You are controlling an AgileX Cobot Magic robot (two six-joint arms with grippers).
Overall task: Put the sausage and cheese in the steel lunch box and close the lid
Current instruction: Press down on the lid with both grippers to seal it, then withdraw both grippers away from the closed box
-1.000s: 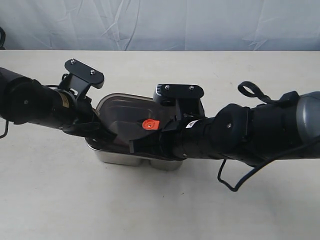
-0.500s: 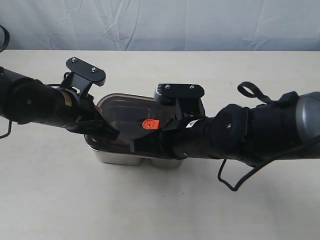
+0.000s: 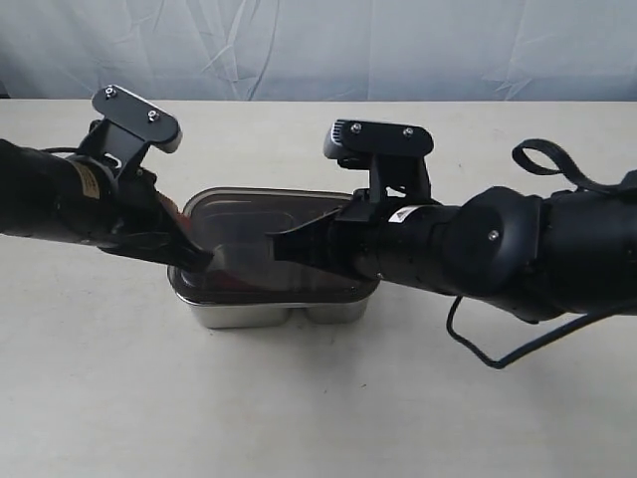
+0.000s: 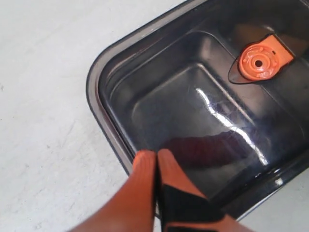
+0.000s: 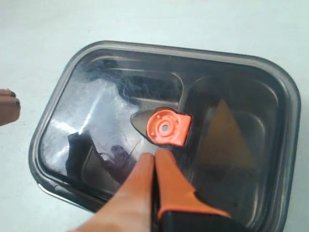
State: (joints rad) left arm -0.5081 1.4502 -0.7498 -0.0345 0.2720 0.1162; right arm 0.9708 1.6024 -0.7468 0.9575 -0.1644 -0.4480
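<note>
The steel lunch box point(image 3: 261, 314) stands mid-table with the dark translucent lid point(image 3: 261, 224) lying flat on it. The lid's orange valve point(image 5: 166, 128) shows in both wrist views. Through the lid I see the cheese point(image 5: 225, 138) as a dim orange triangle in one compartment. The sausage point(image 4: 212, 146) is a dark red shape in the other. My left gripper point(image 4: 157, 153) is shut and empty, its tips just over the lid's left rim. My right gripper point(image 5: 155, 153) is shut and empty, hovering over the lid close to the valve.
The pale table point(image 3: 119, 398) surrounds the box on all sides. A grey cloth backdrop point(image 3: 318, 45) hangs behind the far edge. A black cable point(image 3: 478, 349) loops under the right arm. The left gripper's fingertips point(image 5: 8, 104) show at the edge of the right wrist view.
The lid was tilted under both arms and now lies flat on the box. The left arm and the right arm are both higher.
</note>
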